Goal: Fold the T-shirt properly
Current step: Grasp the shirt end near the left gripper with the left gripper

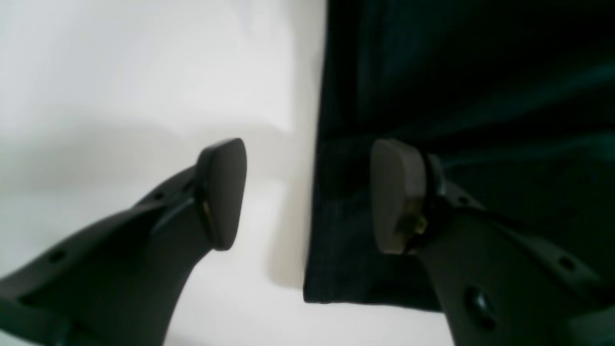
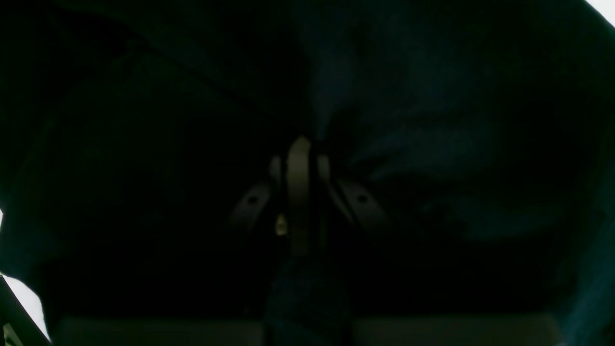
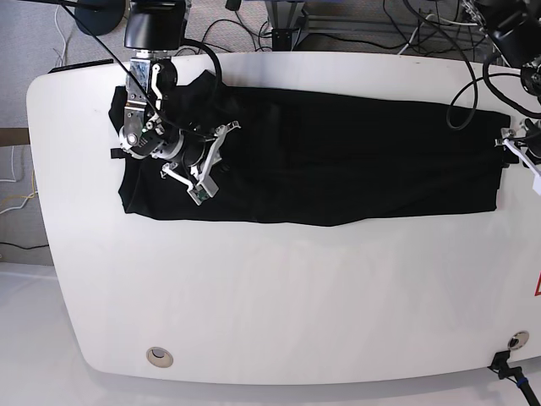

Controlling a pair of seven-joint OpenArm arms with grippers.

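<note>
The black T-shirt (image 3: 338, 173) lies in a long flat band across the far half of the white table (image 3: 270, 296); no print shows. My right gripper (image 3: 201, 173) is at the shirt's left end. In the right wrist view its fingers (image 2: 299, 187) are pressed together on a bunched fold of the dark T-shirt (image 2: 423, 144), which fills that view. My left gripper (image 3: 510, 145) is at the shirt's right end. In the left wrist view it (image 1: 310, 194) is open and straddles the T-shirt's (image 1: 456, 86) edge near a corner, one pad (image 1: 223, 192) over bare table and one over cloth.
Cables (image 3: 423, 25) and equipment stand behind the table's far edge. A round metal grommet (image 3: 157, 356) sits near the front left corner. The table's rounded left edge (image 3: 38, 169) is close to the shirt's left end. A black clamp (image 3: 507, 359) is at the front right corner.
</note>
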